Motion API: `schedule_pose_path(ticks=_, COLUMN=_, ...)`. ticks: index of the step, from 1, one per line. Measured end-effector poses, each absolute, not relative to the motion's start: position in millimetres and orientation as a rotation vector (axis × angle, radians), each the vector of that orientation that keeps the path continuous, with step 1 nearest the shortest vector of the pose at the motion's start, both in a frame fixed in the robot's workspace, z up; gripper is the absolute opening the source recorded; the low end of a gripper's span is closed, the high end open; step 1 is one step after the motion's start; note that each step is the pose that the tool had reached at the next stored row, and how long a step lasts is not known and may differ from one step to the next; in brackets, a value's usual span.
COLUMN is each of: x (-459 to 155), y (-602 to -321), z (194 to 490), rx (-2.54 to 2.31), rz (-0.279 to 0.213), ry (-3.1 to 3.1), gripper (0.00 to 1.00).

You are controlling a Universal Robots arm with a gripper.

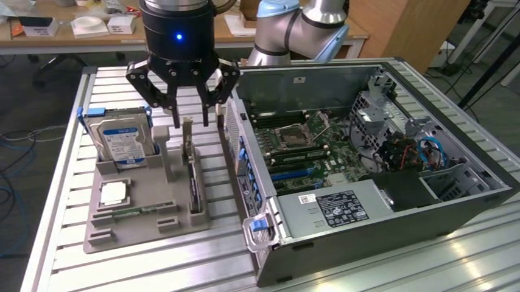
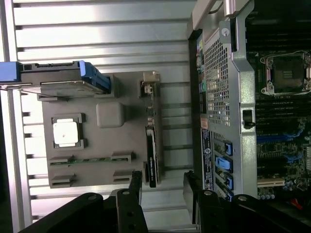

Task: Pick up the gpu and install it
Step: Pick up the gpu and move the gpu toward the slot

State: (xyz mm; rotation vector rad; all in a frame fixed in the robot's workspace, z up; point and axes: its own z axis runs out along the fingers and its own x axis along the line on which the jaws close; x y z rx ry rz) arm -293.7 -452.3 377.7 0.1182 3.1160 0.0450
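Slatted metal table [image 1: 65,201] is seen in the exterior view, carrying a grey tray [image 1: 134,232] and an opened case [image 1: 366,243]. The gripper [image 1: 190,121] is hung above the tray with its fingers [image 1: 173,112] spread and nothing held between them. The gpu [image 1: 192,176] is stood on edge in a tray slot, its bracket end rising just under the gap between the fingertips. A drive [image 1: 122,140] is parked outside one finger and the case wall lies outside the other. The tips are still above the card's top edge.

In the wrist view the gripper [image 2: 164,191] is shown from behind, fingers [image 2: 135,189] apart. The gpu [image 2: 151,155] is seen edge-on, nearer one finger than the other rather than midway between them. The tray [image 2: 112,141] lies beyond the fingertips.

The grasp is judged not yet made. It would be done well if the card were centred in the gap, the pads kept parallel to its flat faces, and the descent kept straight. Pressure is best taken on the board's edge, away from components, so that the card is lifted without being tilted in its slot. Contact with the case wall should be avoided.
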Motion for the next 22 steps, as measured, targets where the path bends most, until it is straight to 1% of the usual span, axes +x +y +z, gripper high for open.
schedule_pose_path(ticks=22, x=-293.7, y=-452.4, z=356.4, rx=0.118, rz=0.045, ry=3.116, gripper=0.47)
